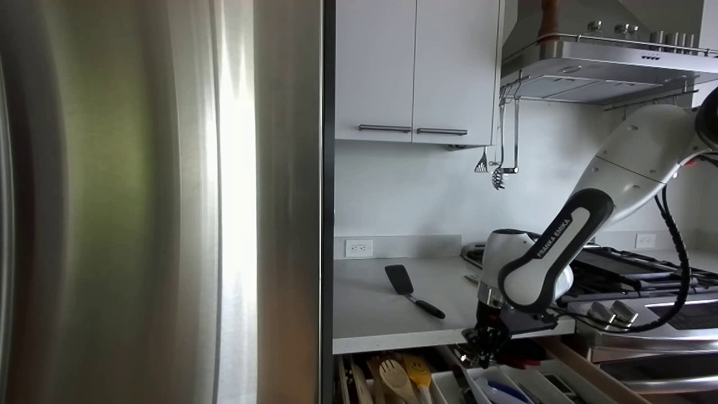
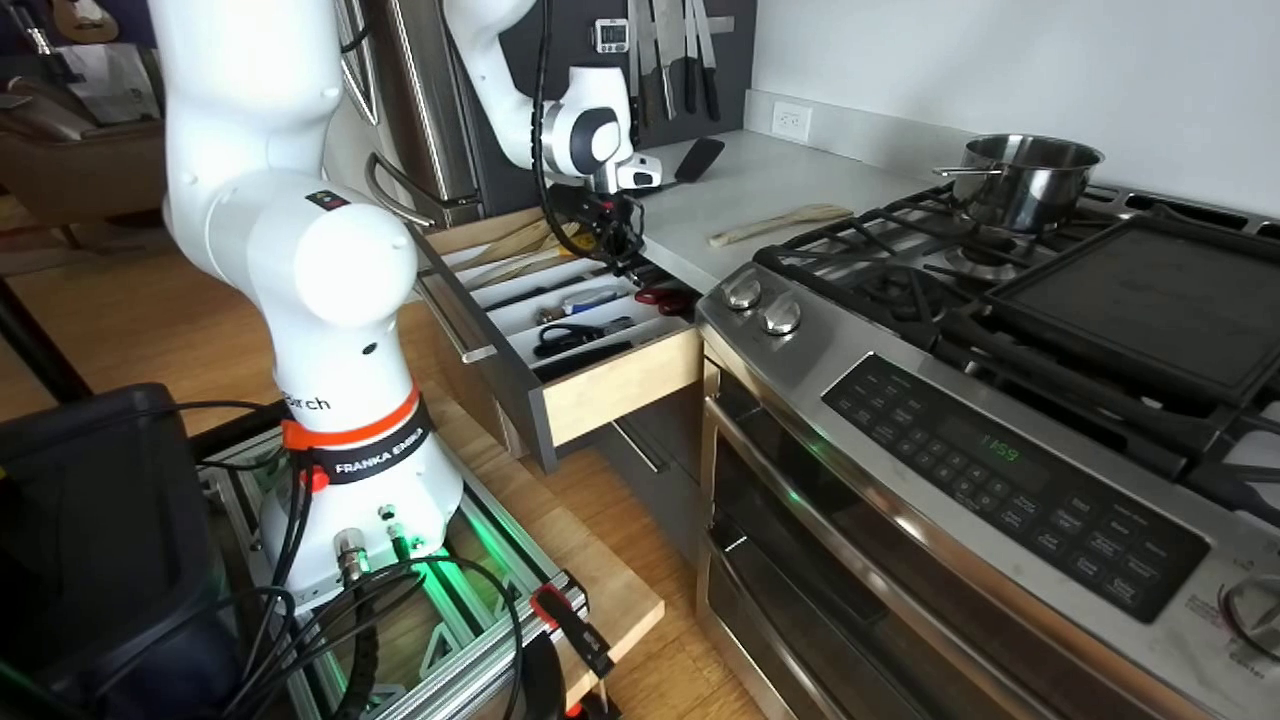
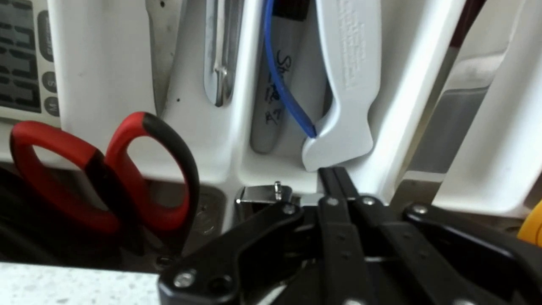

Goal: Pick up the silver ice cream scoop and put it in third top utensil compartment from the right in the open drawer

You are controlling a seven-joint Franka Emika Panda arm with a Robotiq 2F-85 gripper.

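In the wrist view my gripper (image 3: pixel 337 170) has its black fingers together, with nothing visible between the tips. It is over the open drawer (image 2: pixel 630 385), near the counter edge, in both exterior views. Below the tips, a white utensil tray (image 3: pixel 237 140) compartment holds a white-handled tool (image 3: pixel 353 76) with a blue edge and a grey marker (image 3: pixel 271 93). A shiny metal piece (image 3: pixel 264 193) with a small pin sits behind this compartment, partly hidden by the gripper; I cannot tell whether it belongs to the silver ice cream scoop. No scoop is clearly identifiable.
Red-handled scissors (image 3: pixel 123 182) lie beside the gripper at the drawer's back. Wooden utensils (image 1: pixel 395 377) and a yellow smiley utensil (image 1: pixel 418 370) fill another section. The countertop (image 1: pixel 364 303) overhangs the drawer and bears a black spatula (image 1: pixel 399 279). A stove (image 2: pixel 800 400) adjoins.
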